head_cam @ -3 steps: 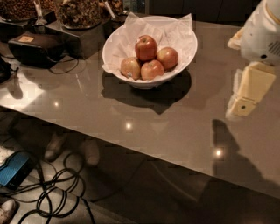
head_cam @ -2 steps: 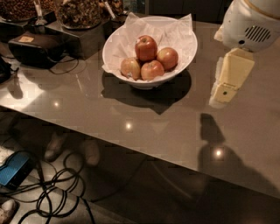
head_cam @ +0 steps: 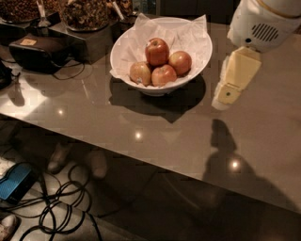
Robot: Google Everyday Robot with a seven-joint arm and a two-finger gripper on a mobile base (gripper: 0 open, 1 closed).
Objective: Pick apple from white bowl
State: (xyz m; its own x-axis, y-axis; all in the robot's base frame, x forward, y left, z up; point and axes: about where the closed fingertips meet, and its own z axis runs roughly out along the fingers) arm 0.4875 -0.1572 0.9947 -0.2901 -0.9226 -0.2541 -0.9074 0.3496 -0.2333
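Observation:
The white bowl (head_cam: 197, 59), lined with crumpled white paper, stands on the grey counter at the upper middle. It holds several apples. The apple (head_cam: 157, 51), the deepest red and largest, sits on top at the back. Paler blushed apples (head_cam: 163, 75) lie around it. My gripper (head_cam: 230, 89) hangs from the white arm housing (head_cam: 261, 23) at the upper right. It is just right of the bowl's rim and above the counter, apart from the bowl.
Dark dishes of nuts (head_cam: 84, 12) stand at the back left on a black stand. A black case (head_cam: 40, 52) with a cord lies left of the bowl. The counter's front edge (head_cam: 141, 160) runs diagonally; cables (head_cam: 56, 212) and a blue object (head_cam: 14, 181) lie on the floor below.
My gripper has moved left, from the right edge of the view to beside the bowl's right rim. The bowl and apples have not moved on the counter.

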